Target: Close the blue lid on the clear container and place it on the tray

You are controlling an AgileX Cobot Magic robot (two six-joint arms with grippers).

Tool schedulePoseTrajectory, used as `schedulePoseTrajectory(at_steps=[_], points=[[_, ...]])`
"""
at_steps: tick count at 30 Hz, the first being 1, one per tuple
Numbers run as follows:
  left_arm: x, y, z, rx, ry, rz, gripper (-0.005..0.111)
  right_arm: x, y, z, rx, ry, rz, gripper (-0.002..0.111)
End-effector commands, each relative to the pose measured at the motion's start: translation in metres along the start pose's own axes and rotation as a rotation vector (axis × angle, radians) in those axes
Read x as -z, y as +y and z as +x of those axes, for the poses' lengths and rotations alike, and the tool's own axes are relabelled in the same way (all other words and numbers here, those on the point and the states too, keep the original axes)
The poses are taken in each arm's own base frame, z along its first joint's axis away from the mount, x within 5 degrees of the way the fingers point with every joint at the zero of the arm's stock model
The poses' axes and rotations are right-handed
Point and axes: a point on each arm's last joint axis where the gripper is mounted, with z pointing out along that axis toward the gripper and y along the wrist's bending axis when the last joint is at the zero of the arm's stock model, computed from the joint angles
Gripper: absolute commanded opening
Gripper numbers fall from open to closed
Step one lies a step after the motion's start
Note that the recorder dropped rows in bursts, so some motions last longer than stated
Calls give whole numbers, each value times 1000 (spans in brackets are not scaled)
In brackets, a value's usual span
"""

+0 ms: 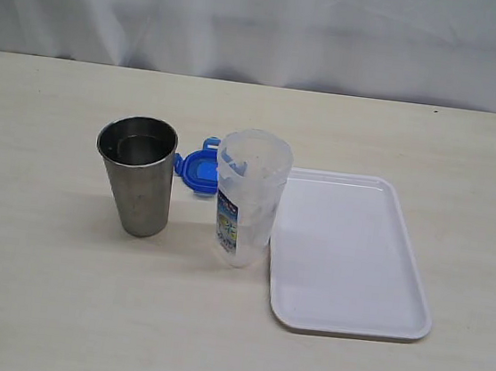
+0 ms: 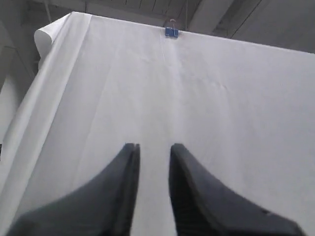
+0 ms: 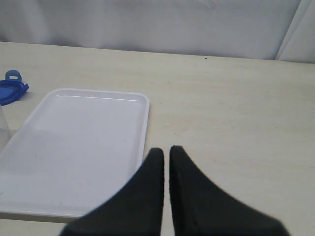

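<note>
The clear container [image 1: 248, 199] stands upright and uncovered at mid-table, its blue-green label facing front. Behind it, partly hidden, the blue lid [image 1: 198, 169] lies flat on the table, and the right wrist view catches its edge [image 3: 11, 88]. The white tray [image 1: 348, 251] lies empty just right of the container, also seen as the tray [image 3: 88, 147] in the right wrist view. My right gripper [image 3: 167, 150] hovers shut and empty over the table near the tray's edge. My left gripper [image 2: 154, 147] is slightly open, empty, and points at the white backdrop. Neither gripper shows in the exterior view.
A tapered steel cup [image 1: 134, 175] stands left of the lid and container. A white cloth backdrop [image 2: 197, 98], held by a blue clip [image 2: 171, 32], hangs behind the table. Bare tabletop [image 1: 55, 307] stretches in front and to the left.
</note>
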Motion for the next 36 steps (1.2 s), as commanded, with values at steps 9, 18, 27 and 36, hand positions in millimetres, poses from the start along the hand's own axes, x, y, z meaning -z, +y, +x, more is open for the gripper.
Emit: schedulePoseTrajectory(at_steps=[9,18,27,36], points=[[-52,-6,-8,33,77,66,93,0,0,-1,-2,-14,4,5],[-76,-6,97,-17,628,151,93,0,0,-1,-2,-14,4,5],[-73,-6,147,34,802,195,93,0,0,-1,-2,-14,4,5],[-76,-8,144,45,745,212,102,0,0,-1,-2,-14,4,5]])
